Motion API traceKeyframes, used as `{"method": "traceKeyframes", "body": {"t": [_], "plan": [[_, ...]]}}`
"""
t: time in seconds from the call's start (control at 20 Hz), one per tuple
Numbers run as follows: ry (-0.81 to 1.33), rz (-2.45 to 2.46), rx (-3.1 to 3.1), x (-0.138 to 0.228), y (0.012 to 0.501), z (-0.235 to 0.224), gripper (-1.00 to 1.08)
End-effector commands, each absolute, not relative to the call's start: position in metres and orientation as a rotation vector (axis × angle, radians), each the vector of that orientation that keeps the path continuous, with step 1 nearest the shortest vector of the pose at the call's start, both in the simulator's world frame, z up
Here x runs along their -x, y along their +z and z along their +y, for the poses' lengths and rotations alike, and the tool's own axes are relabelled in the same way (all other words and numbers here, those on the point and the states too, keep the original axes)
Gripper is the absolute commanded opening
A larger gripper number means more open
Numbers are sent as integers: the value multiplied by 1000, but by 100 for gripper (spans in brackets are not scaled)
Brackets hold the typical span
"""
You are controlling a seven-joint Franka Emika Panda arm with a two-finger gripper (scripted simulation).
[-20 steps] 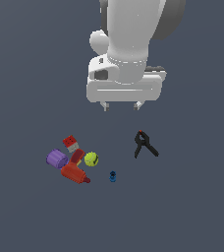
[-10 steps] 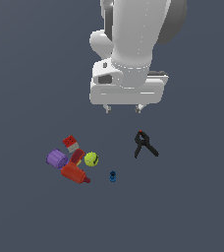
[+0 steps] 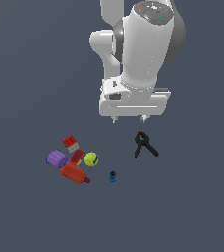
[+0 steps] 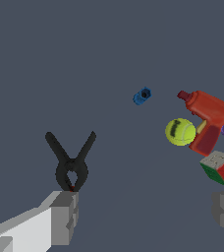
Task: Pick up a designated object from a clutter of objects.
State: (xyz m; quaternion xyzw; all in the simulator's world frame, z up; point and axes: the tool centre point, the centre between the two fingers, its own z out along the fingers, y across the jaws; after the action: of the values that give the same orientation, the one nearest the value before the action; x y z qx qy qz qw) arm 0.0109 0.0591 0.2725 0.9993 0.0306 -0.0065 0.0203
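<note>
One black spring clamp [image 3: 145,144] lies flat on the grey desk [image 3: 30,64], handle legs splayed, tiny red tip toward the arm; it sits alone, well apart from the rest of the clutter, on the exterior view's right; in the wrist view the clamp [image 4: 71,162] has its red tip just at the inner edge of one finger [image 4: 65,216], so it sits off to one side of the gap, not centred; hand [image 3: 128,119] released, fingers spread wide, nothing between them, hovering above the desk just beyond the clamp's tip; nearest neighbour a small blue cylinder [image 3: 112,176], apart from the clamp; further toward the exterior view's left the cluster: yellow-green ball [image 3: 91,159], red power drill, purple cylinder [image 3: 57,159], red-and-white block [image 3: 71,143], packed close together; step in hand, by my reading: approach and alignment over the clamp, grasp not yet begun; next move likely calls for a sideways shift to bring the clamp's body midway between the fingers, then a straight descent and a close across the narrow pivot; the blue piece looks clear of that path.
</note>
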Motion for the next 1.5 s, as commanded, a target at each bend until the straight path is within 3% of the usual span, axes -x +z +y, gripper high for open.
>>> {"method": "traceKeyframes", "body": {"t": [0.0, 0.8, 1.45], "plan": [[-18, 95, -3100, -11, 253, 69, 100], [0, 92, -3125, 26, 108, 146, 100], [0, 90, -3140, 48, 69, 167, 100]]}}
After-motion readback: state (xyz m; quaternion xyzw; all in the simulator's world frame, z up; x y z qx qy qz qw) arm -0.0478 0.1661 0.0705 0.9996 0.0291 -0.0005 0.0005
